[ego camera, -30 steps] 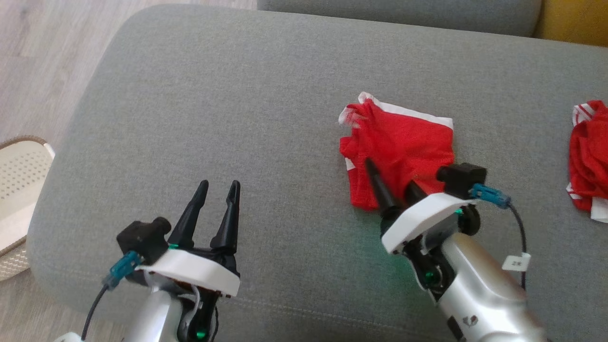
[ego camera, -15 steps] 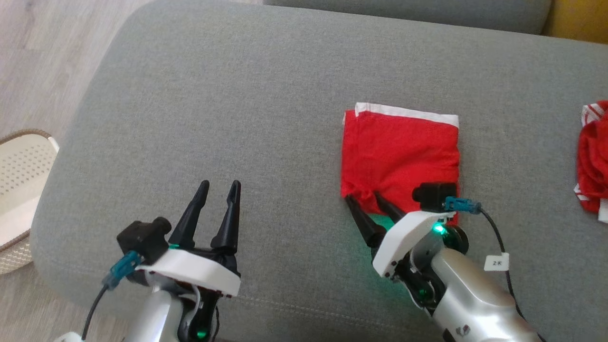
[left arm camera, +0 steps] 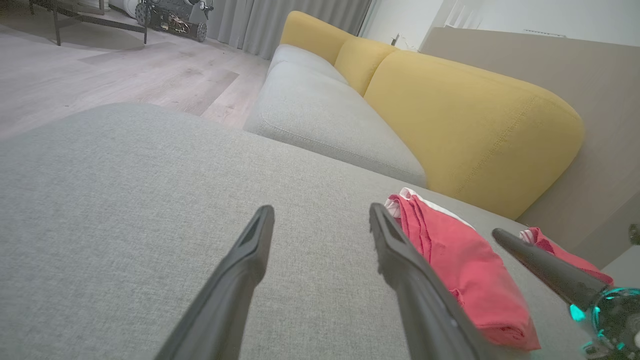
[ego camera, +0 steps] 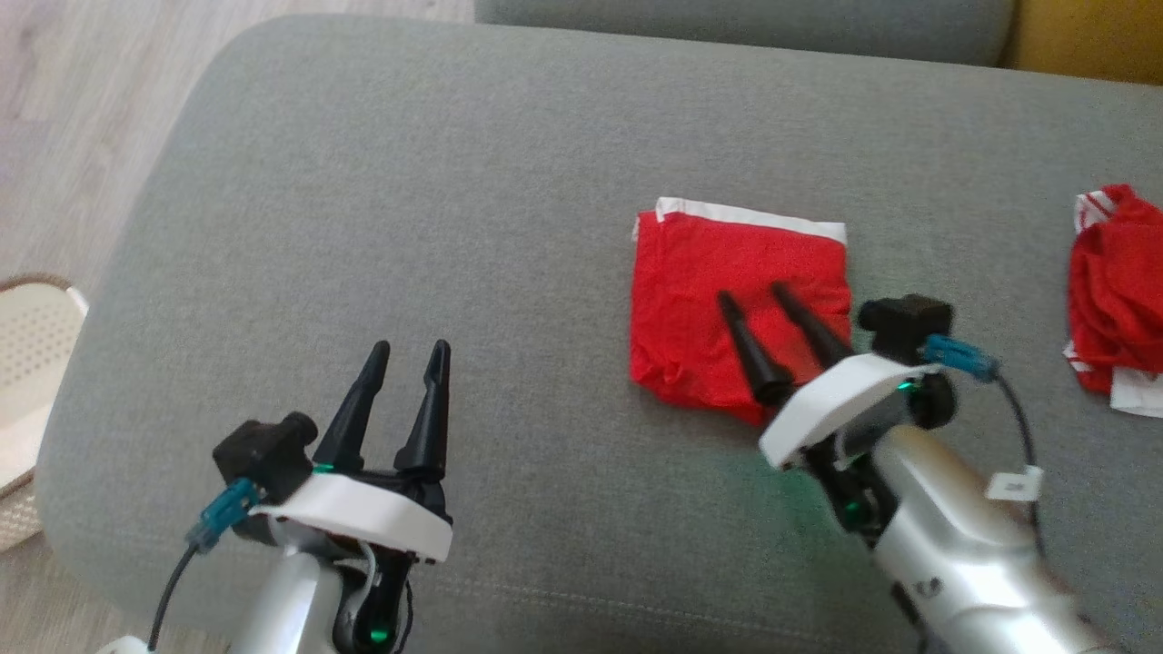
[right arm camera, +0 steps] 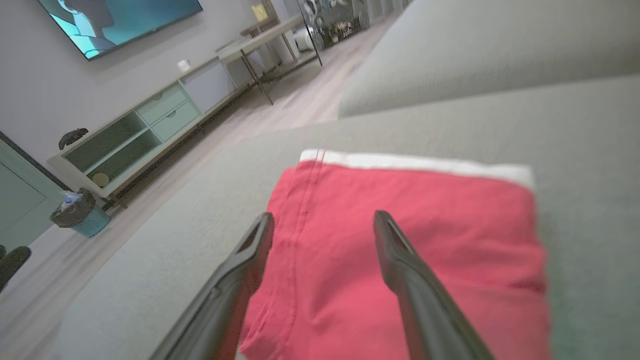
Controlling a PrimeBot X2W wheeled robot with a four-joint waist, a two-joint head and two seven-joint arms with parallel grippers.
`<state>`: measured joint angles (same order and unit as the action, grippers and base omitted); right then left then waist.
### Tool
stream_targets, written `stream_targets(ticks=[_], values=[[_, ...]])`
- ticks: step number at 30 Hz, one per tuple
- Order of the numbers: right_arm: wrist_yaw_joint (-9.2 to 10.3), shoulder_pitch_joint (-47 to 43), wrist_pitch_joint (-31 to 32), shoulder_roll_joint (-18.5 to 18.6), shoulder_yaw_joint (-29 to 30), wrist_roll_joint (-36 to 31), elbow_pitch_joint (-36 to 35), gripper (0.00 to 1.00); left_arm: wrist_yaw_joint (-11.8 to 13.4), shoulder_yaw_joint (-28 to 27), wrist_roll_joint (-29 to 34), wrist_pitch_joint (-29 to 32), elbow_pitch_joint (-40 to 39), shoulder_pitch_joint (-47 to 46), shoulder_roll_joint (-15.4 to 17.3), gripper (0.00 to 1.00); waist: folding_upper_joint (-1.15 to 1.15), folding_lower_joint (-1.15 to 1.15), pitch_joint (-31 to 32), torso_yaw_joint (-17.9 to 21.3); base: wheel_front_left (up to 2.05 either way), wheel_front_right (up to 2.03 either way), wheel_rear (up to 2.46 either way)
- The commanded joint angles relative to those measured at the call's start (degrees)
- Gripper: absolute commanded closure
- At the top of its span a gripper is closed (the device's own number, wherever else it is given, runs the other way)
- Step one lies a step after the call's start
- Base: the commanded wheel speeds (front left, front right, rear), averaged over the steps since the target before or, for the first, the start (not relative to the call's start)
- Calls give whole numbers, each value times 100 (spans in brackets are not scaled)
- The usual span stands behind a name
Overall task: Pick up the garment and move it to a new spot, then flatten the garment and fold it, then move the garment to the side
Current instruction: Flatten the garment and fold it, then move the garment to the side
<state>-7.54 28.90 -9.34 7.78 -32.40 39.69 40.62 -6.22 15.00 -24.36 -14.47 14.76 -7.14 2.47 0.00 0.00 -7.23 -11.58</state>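
The red garment [ego camera: 740, 309] lies folded into a rough square on the grey cushion [ego camera: 409, 182], a little toward 3 o'clock from the middle of the head view. Its white band [ego camera: 750, 218] runs along the 12 o'clock edge. The cloth is mostly flat, with some rumpling at the 7 o'clock corner. The right gripper [ego camera: 751, 293] comes in from 5 o'clock and sits over the near half of the garment with its two dark fingers [right arm camera: 410, 280] spread apart and pinching nothing. In the right wrist view both fingers lie across the red cloth and point toward the white band, but whether the tips press on the fabric cannot be told. The left gripper [ego camera: 410, 347] hangs at about 7 o'clock in the head view, well apart from the garment. Its fingers are also spread and empty, over bare grey cushion. A second red garment [ego camera: 1113, 282], crumpled and with white trim, sits at the far 3 o'clock edge of the cushion. A pale perforated basket [ego camera: 27, 345] stands on the wooden floor at 9 o'clock. In the left wrist view a yellow sofa back [left arm camera: 475, 125] rises beyond the cushion.
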Motion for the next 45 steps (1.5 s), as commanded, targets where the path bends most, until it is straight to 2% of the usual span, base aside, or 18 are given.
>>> stream_targets(ticks=[1,9,10,16,22,38,45], values=[[5,106,-189,86,53,-233,-205,0,23,-224,34,-52,-230,-146,41,0,0,0,77,92,0,0,0],[5,-376,-518,335,1136,-1608,-592,0,70,-362,53,-52,-364,-75,41,0,0,0,213,381,0,0,0],[5,-376,-518,335,1136,-1608,-592,0,70,-362,53,-52,-364,-75,41,0,0,0,213,381,0,0,0],[5,-1022,-551,107,2077,-2588,-1078,0,105,-408,74,-52,-418,-4,41,0,0,0,267,514,0,0,0],[5,-1434,-541,-144,2471,-3153,-1466,0,153,-472,130,-52,-493,104,41,0,0,0,288,612,0,0,0],[5,-1578,-274,-402,2700,-3503,-1962,0,166,-535,159,-52,-723,75,41,0,0,0,129,600,0,0,0],[5,-1180,168,-444,2451,-3089,-1597,0,125,-407,122,-52,-705,-47,41,0,0,0,-108,455,0,0,0]])
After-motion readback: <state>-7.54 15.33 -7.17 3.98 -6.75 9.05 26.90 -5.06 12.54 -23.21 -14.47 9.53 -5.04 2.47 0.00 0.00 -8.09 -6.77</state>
